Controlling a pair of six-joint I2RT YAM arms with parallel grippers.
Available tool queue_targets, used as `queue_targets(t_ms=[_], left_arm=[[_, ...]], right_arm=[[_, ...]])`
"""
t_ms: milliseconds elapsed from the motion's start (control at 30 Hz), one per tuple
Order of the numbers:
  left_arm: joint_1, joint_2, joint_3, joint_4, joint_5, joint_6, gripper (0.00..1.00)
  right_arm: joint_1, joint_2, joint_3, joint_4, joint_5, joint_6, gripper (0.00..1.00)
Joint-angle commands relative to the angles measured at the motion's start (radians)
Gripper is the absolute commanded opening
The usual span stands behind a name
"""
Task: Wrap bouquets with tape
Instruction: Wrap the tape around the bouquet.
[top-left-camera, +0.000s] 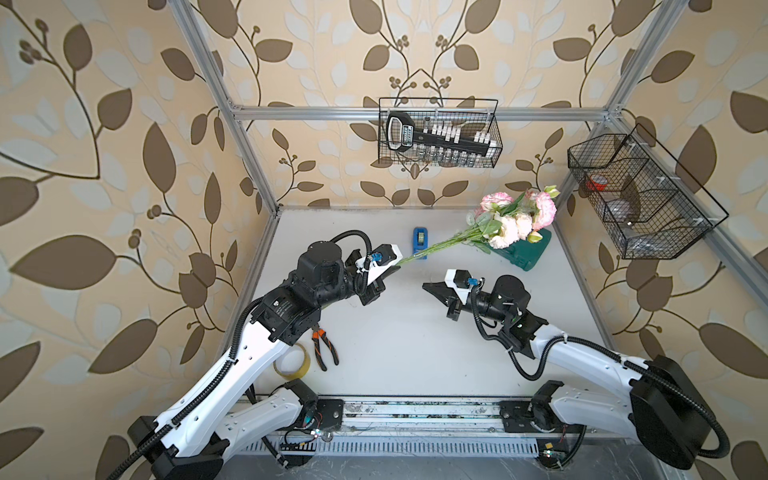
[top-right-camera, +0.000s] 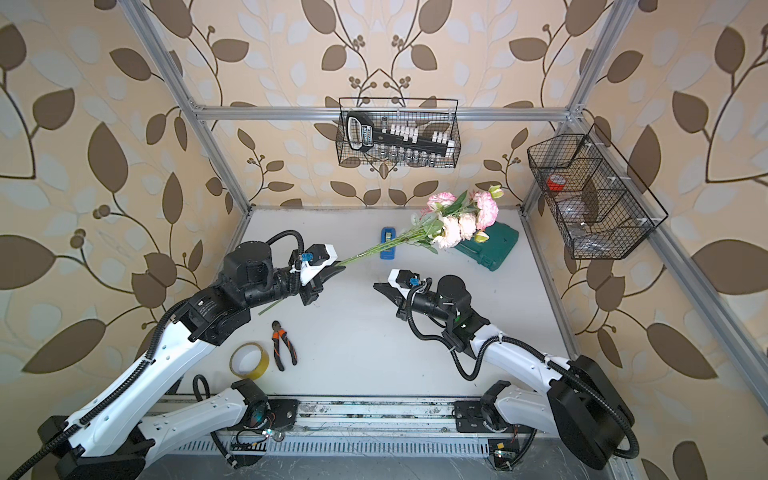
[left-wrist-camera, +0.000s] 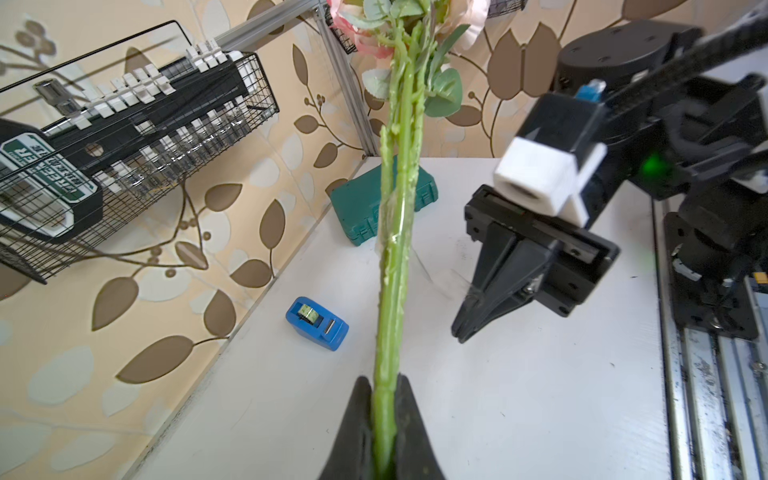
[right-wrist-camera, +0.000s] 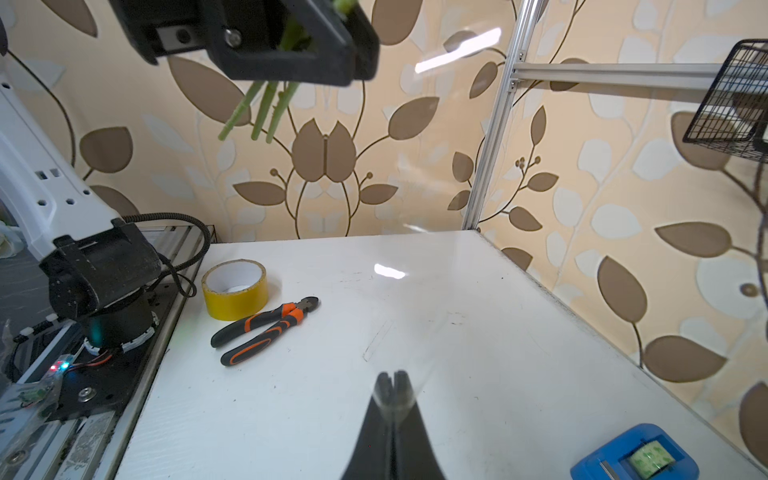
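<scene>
Left end effector (left-wrist-camera: 382, 380): was seen clamped onto the three green stems (left-wrist-camera: 395, 249), with the bouquet (top-left-camera: 509, 226) held above the table (top-left-camera: 395, 345) and its blooms over the green case (top-left-camera: 530, 255).
Right end effector (right-wrist-camera: 390, 380): was pressed together, apparently pinching a clear tape strip (left-wrist-camera: 436, 278) that ran across to the stems.
Tape dispenser (left-wrist-camera: 318, 324): was seen standing on the table, apart from both arms.
Step judged: the strip was to be wound round the stems.
How done well: the strip should be held taut and led round close to where it was stuck, with the stems held steady. Slack would likely let the film fold onto itself.
Hard to see: the strip was barely made out in both top views. How far round the stems it reached, and whether it was cut from the roll, could not be told.
</scene>
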Motion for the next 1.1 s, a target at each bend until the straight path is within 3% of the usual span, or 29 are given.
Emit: queue_targets(t_ms=[0,67,267,533,633,833,1067], left_arm=[[0.003,0.043,0.06,-0.017,-0.137,0.027,0.0],[0.004,0.085,0.071,-0.059,-0.206,0.057,0.0],[0.003,0.162,0.084,-0.143,-0.288,0.159,0.0],[-0.009,0.182,0.075,-0.288,-0.27,0.378,0.0],[-0.039,0.167,0.044,-0.324,-0.266,0.477,0.0],[-0.08,0.116,-0.018,-0.326,-0.204,0.637,0.0],[-0.099,0.005,-0.089,-0.253,-0.084,0.791,0.0]], right_arm=[[0.069,-0.096,-0.03,-0.123,0.176,-0.094,0.0],[0.104,-0.17,-0.033,-0.178,0.265,-0.124,0.0],[0.116,-0.263,0.08,-0.405,0.34,-0.231,0.0],[0.113,-0.108,0.336,-0.607,0.479,-0.428,0.0],[0.089,-0.044,0.422,-0.628,0.435,-0.45,0.0],[-0.005,0.079,0.581,-0.717,0.203,-0.442,0.0],[-0.045,0.278,0.791,-0.976,0.112,-0.464,0.0]])
